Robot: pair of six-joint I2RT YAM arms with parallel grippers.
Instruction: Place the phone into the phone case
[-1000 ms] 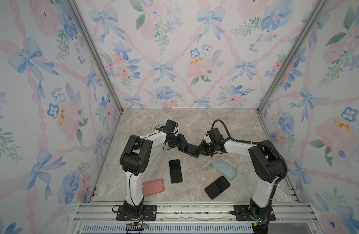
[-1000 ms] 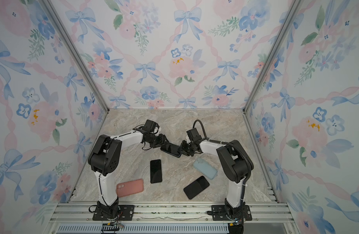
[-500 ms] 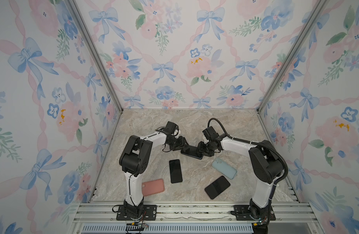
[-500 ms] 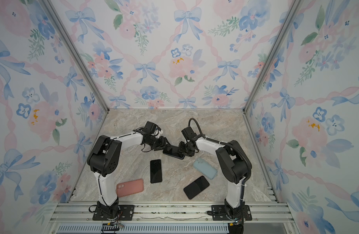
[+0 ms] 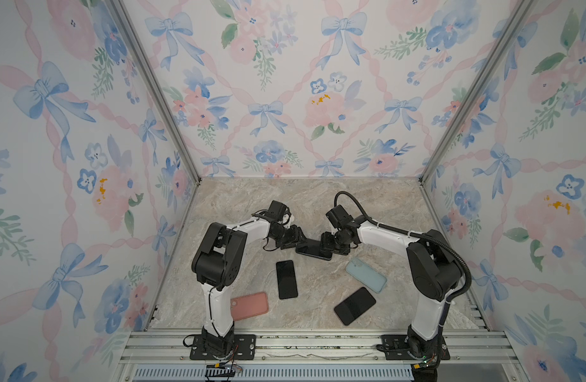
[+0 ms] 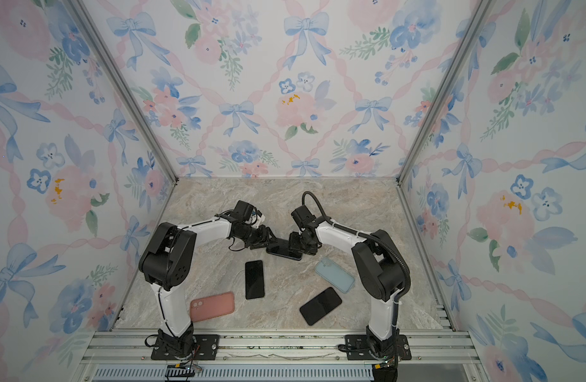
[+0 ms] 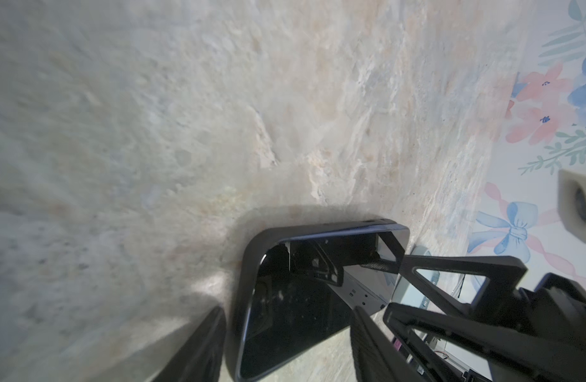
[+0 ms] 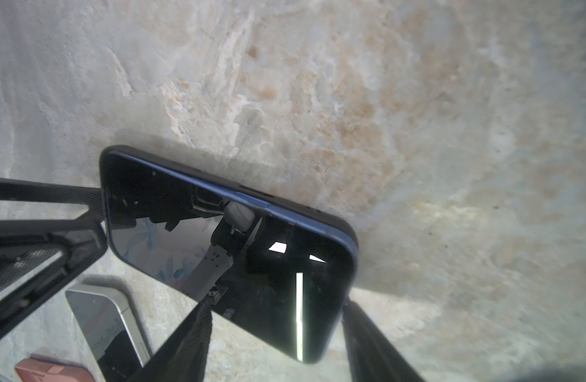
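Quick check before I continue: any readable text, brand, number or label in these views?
None readable anywhere.
Dark-cased phone: screen shows only reflections; a tiny mirrored mark is too blurred to read.
Pink case, blue case: no lettering visible.

A marbled tabletop (image 5: 318,198) sits inside floral wallpaper walls (image 5: 285,82) (blue bows, pink blooms).

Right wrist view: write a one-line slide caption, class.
Black-cased phone on the marble table, the right gripper straddling its end.
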